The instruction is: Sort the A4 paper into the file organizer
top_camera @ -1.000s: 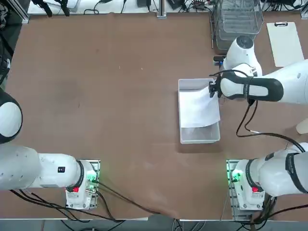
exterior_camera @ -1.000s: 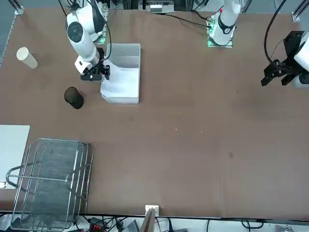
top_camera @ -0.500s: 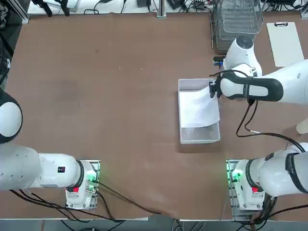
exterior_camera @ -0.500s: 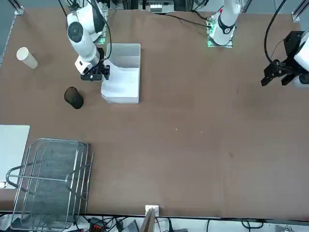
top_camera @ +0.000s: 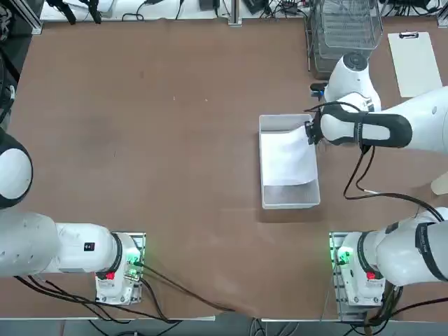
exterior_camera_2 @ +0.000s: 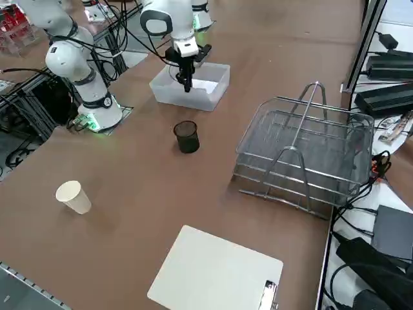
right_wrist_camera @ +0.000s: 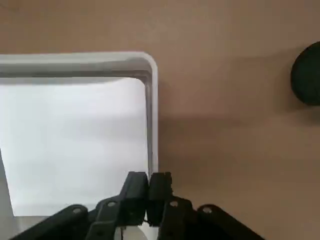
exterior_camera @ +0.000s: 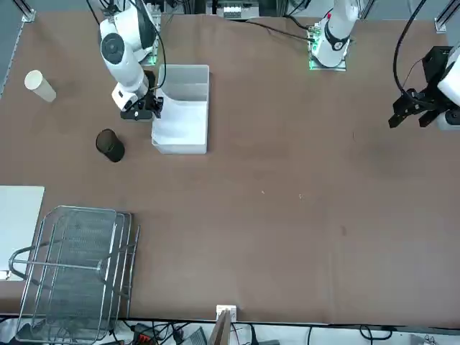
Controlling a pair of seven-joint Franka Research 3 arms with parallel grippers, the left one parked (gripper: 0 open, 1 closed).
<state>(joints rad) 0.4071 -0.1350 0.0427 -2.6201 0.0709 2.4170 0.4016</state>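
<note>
Right of centre from overhead, the A4 paper [top_camera: 288, 157] lies in the clear bin [top_camera: 290, 199], whose walls probably keep it ready; the right pincer [right_wrist_camera: 149, 184] is together above the rim, seemingly without paper, perhaps for gripping its edge.

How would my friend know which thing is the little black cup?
Find the big brown table and look for the clear plastic bin with white paper inside. The black cup stands near it, on the side toward the wire rack. It's small, round and dark, while the other cup is white and lies farther off.
</note>
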